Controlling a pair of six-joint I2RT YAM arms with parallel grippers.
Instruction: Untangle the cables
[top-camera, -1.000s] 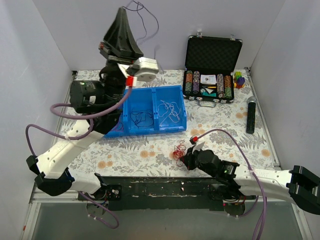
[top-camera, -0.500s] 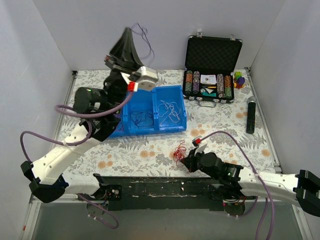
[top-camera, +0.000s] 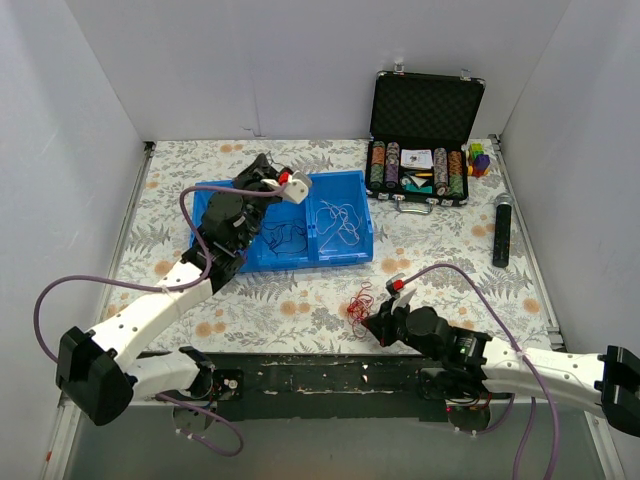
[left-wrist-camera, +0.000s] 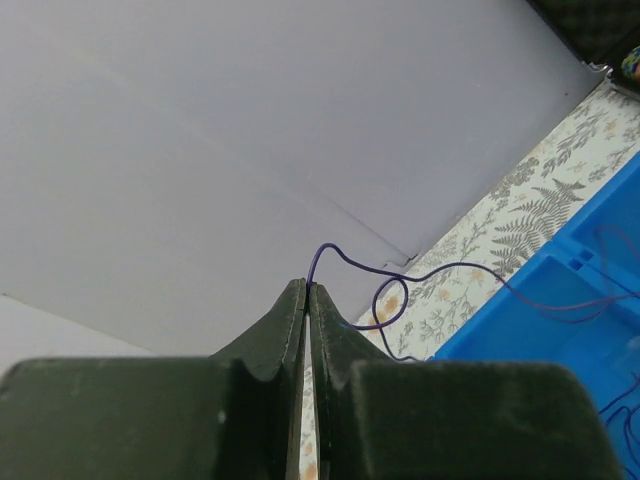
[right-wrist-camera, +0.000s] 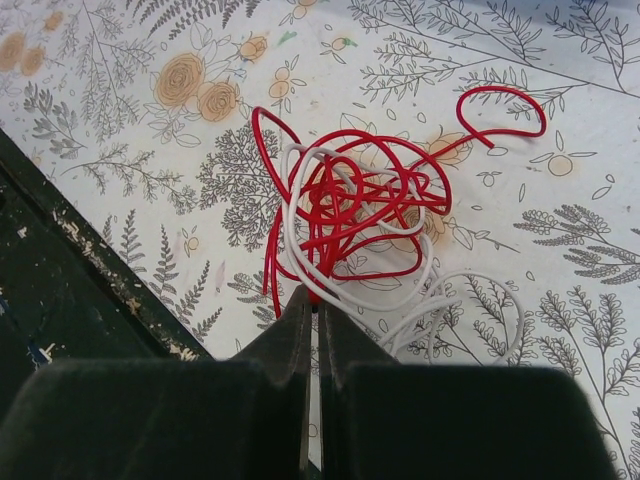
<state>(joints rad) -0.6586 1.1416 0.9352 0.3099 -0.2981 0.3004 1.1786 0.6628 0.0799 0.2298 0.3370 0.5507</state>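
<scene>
A tangle of red cables (right-wrist-camera: 350, 195) with a white cable (right-wrist-camera: 455, 300) looped through it lies on the floral tablecloth, seen in the top view as the red tangle (top-camera: 358, 300) near the front middle. My right gripper (right-wrist-camera: 313, 297) (top-camera: 374, 322) is shut on a red strand at the tangle's near edge. My left gripper (left-wrist-camera: 308, 288) (top-camera: 258, 168) is shut on a thin purple cable (left-wrist-camera: 345, 258), which loops away to the right toward the blue bin (left-wrist-camera: 560, 320). That gripper hangs well above the bin's far edge.
The blue bin (top-camera: 352, 250) holds dark wires (top-camera: 285, 236) in its middle compartment and pale ones (top-camera: 340, 214) in its right one. An open poker-chip case (top-camera: 425, 150), small coloured toys (top-camera: 480, 158) and a black cylinder (top-camera: 502, 230) stand at the back right.
My left arm has dropped from high above the bin to some way above its far edge, still holding the purple cable. The right gripper has stayed at the red tangle.
</scene>
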